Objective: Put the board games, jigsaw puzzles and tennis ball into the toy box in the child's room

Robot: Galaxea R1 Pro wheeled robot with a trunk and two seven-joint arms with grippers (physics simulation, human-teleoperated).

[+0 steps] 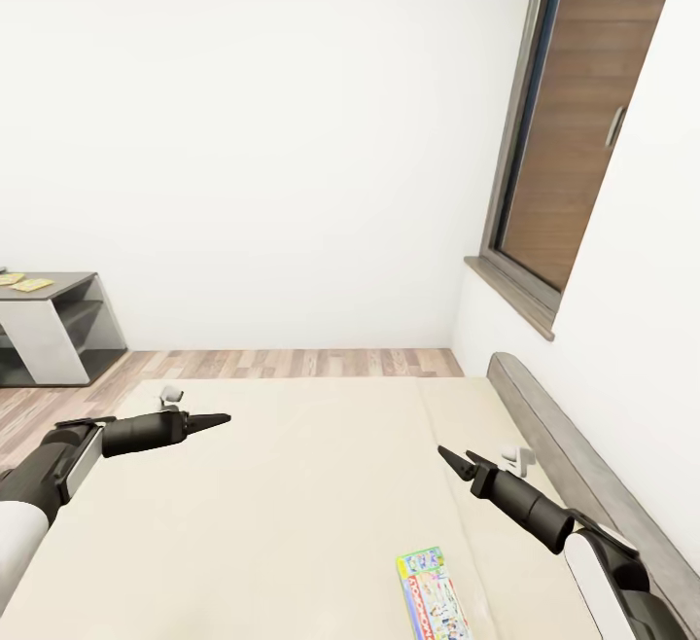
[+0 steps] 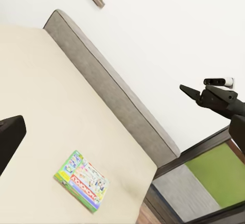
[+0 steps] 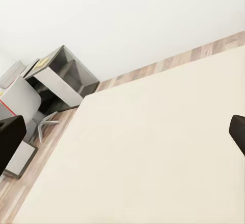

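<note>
nearest the robot, at the near edge of the wide bed with its beige mattress, lies a thin green-edged board game box with busy print, flat on the mattress toward the side where the low grey headboard runs; in the left wrist view the same box sits alone on the bare mattress, well apart from the headboard. a little farther in, the black right gripper hangs above the mattress between the game box and the headboard, its two pointed fingers spread a little way apart with nothing between them and touching nothing; the left wrist view shows it against the white wall, released and holding nothing. across the bed, the black left gripper is held out level over the far corner of the mattress, its slim fingers lying so close together in the head view that i cannot tell how far they are parted; nothing is seen in its grasp and it touches nothing. beyond the far edge of the bed a strip of wood plank floor runs to the white wall. at the far left stands a grey open shelf unit with small yellowish flat items on its top, too small to make out. on the headboard side a tall dark-framed window is set in the wall above the bed.
</note>
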